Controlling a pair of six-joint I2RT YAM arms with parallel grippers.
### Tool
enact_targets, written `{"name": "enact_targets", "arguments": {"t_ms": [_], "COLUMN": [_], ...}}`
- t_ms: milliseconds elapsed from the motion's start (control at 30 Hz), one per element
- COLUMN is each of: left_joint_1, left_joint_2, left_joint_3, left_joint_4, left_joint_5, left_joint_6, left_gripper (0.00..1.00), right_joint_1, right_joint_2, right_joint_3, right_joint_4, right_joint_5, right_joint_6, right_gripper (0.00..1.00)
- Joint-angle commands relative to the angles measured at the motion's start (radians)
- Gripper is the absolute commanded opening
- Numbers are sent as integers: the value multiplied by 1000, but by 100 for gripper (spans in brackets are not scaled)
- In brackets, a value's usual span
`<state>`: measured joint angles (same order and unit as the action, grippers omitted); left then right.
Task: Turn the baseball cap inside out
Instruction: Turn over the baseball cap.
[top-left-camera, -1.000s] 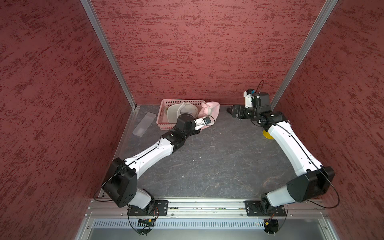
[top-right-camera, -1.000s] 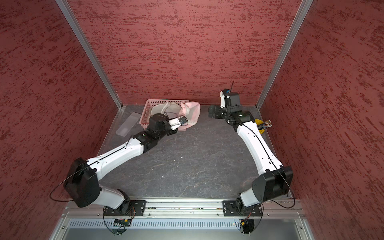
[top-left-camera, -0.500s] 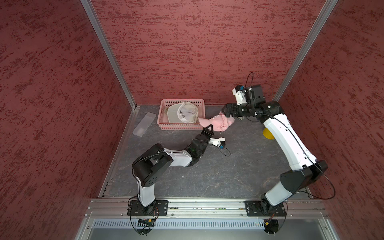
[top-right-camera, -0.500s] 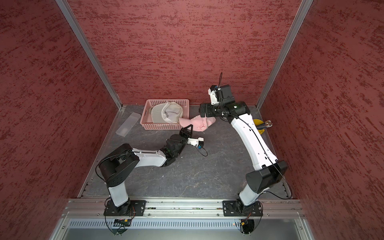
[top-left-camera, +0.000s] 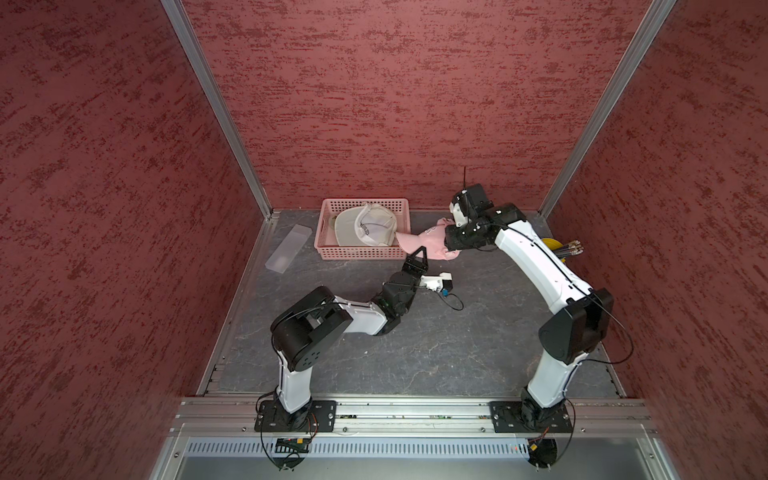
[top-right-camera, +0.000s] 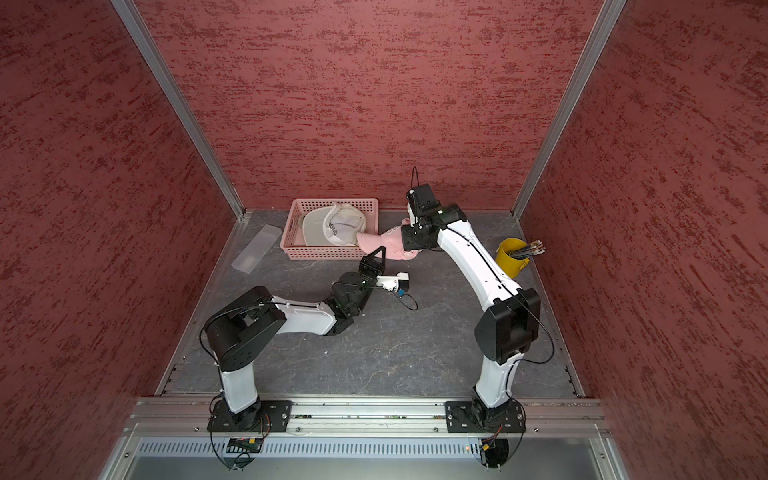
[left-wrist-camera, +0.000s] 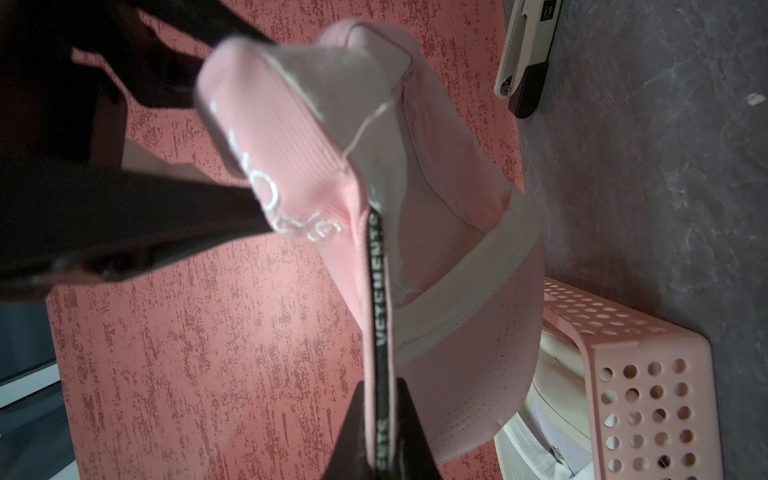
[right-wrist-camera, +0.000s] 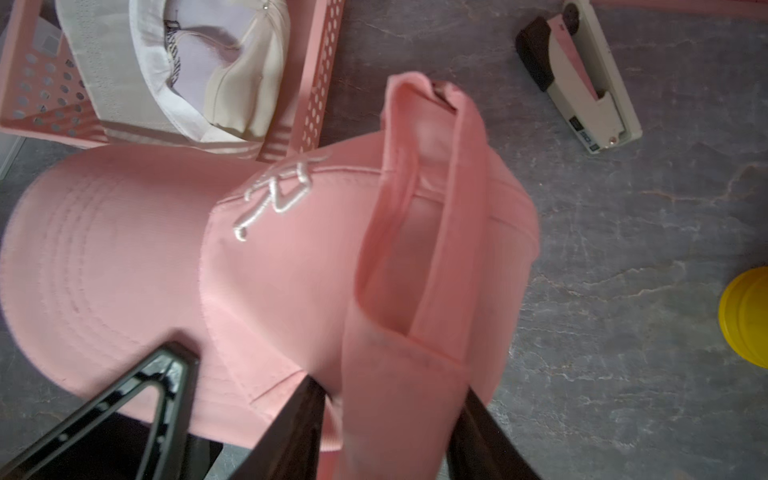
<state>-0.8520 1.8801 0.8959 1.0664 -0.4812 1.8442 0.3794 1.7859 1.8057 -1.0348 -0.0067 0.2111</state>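
Note:
The pink baseball cap (top-left-camera: 428, 243) (top-right-camera: 386, 245) hangs well above the table beside the basket, between both grippers. My left gripper (top-left-camera: 422, 249) (top-right-camera: 380, 249) reaches up from below and is shut on the cap's edge, where a black lettered tape runs between its jaws (left-wrist-camera: 380, 386). My right gripper (top-left-camera: 448, 248) (top-right-camera: 409, 249) comes from the right, its jaws closing on a thick fold at the back of the cap (right-wrist-camera: 395, 399). The brim (right-wrist-camera: 104, 270) points toward the basket. White embroidery (right-wrist-camera: 282, 191) shows on the front.
A pink perforated basket (top-left-camera: 361, 253) at the back holds a white cap (top-left-camera: 365, 226). A yellow cup of pencils (top-right-camera: 513, 257) stands at the right. A clear plastic strip (top-left-camera: 289, 247) lies at the left. A small white and black device (right-wrist-camera: 582, 83) lies on the table.
The left arm turned the cap and lowered it a little. The right gripper, open and apart a second ago, moved in and is closing on the cap's back.

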Motion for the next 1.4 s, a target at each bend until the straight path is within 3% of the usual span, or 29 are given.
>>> {"name": "enact_targets", "arguments": {"t_ms": [0,200,333,467,633,867,967,1167,1267,1367], "left_joint_1": [21,22,-4,-51,-60,-95,-111,-127,-129,-134], "left_joint_2": [-25,-153,-231,-247,-202,-118,-92,-102,-115,-124], "left_joint_3": [7,-49,-117,-208,-285,-294,-299,-290,-295,-301], "left_joint_4": [52,-123,-243,-211,-45,225,317,310,304,307], "left_joint_5": [-130,-183,-167,-167,-175,-132,-111,-100,-97,-95], "left_joint_6": [-35,-285,-378,-359,-294,-125,-71,-51,-49,-54], "left_gripper": [0,0,0,0,0,0,0,0,0,0], "right_joint_1": [-75,-180,-180,-172,-172,-172,-172,-171,-172,-172], "right_joint_2": [-89,-249,-202,-166,-271,-212,-140,-32,-2,4], "right_joint_3": [-163,-602,-702,-659,-560,-369,-312,-238,-221,-236], "right_joint_4": [143,618,744,653,509,309,276,265,256,269], "right_joint_5": [-27,-267,-392,-421,-365,-405,-426,-447,-438,-422], "right_joint_6": [106,352,417,341,213,65,47,38,27,34], "right_gripper": [36,43,44,56,70,76,75,69,58,35]}}
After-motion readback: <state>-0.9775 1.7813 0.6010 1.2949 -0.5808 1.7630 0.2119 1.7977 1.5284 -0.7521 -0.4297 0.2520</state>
